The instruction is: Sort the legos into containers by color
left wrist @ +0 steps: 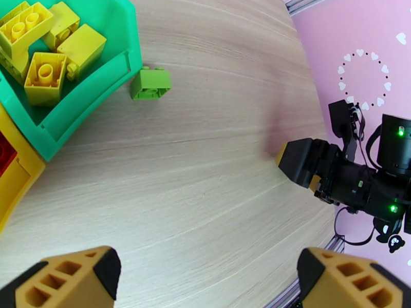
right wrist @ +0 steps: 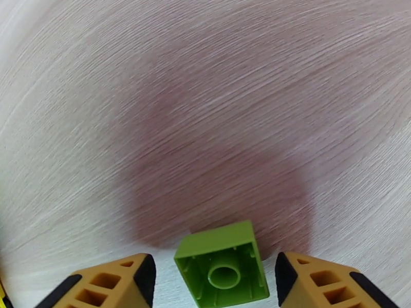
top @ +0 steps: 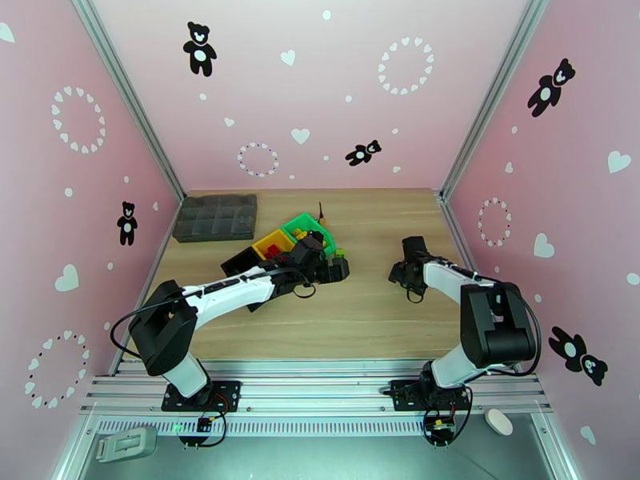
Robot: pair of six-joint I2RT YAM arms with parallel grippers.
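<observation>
The right gripper is spread, a green brick lying hollow side up between its fingers and touching neither, while the left gripper is spread and empty, a second green brick ahead of it, just beside the green bin that holds yellow bricks.

A pale wooden bench sits inside pink walls printed with black teddy bears and white hearts. A flat dark grey tray with many compartments lies at its far left corner. Silver metal rails run along the near edge.
</observation>
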